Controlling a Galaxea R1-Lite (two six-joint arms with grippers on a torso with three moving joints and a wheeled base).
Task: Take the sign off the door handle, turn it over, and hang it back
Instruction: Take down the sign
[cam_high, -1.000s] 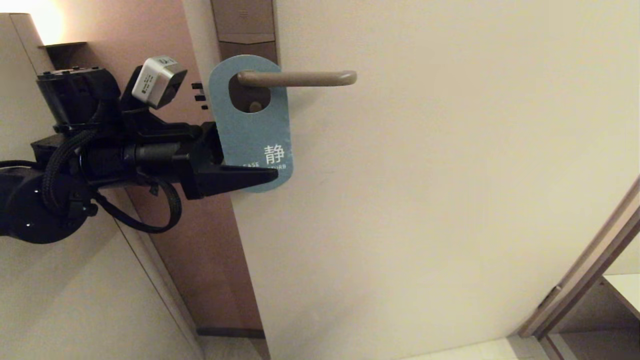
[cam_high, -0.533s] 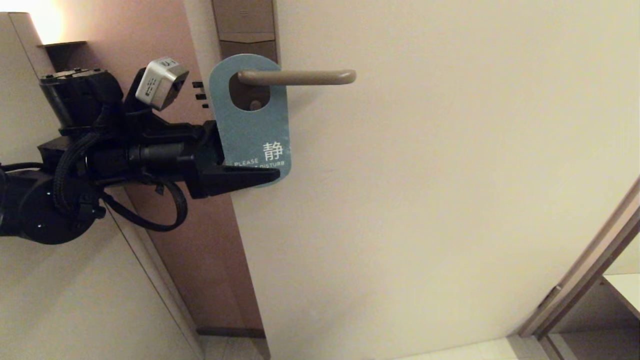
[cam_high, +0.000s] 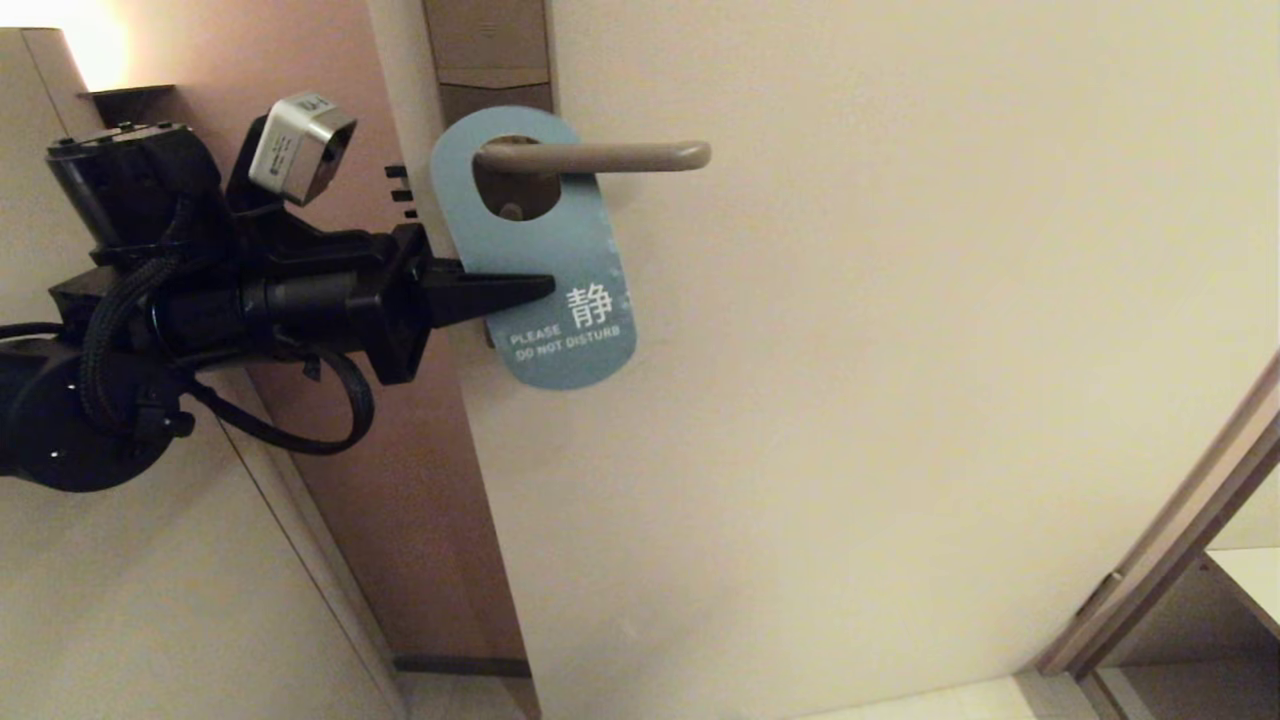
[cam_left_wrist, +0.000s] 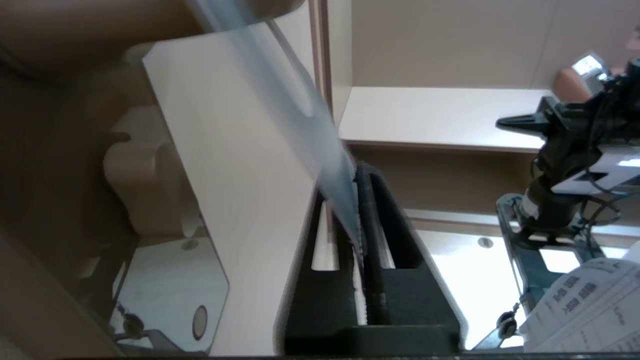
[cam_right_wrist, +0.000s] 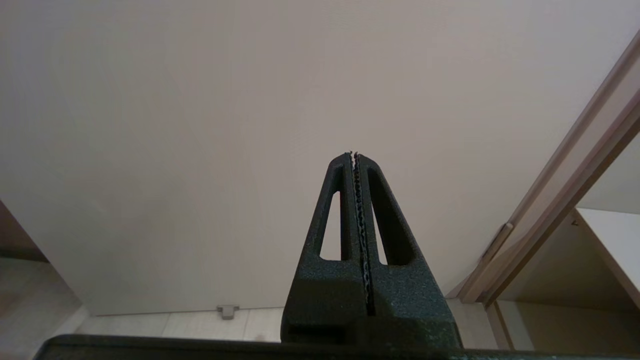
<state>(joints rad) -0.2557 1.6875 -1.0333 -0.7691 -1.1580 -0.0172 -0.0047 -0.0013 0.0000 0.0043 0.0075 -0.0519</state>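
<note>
The sign (cam_high: 560, 240) hangs by its oval hole on the door handle (cam_high: 600, 156), blue "PLEASE DO NOT DISTURB" side facing me, its lower end tilted to the right. My left gripper (cam_high: 540, 287) reaches in from the left and is shut on the sign's left edge, about halfway down. In the left wrist view the thin sign (cam_left_wrist: 300, 115) runs edge-on into the closed left gripper (cam_left_wrist: 356, 172). My right gripper (cam_right_wrist: 354, 155) is shut on nothing, low in front of the door, and out of the head view.
The handle sits on a tall brown lock plate (cam_high: 490, 50) at the pale door's (cam_high: 900, 350) left edge. A wall lamp (cam_high: 90, 40) glows at top left. A door frame (cam_high: 1180, 520) slants at lower right.
My left gripper has risen a little and closed on the sign's left edge. The sign's lower end has swung to the right. The handle has not moved.
</note>
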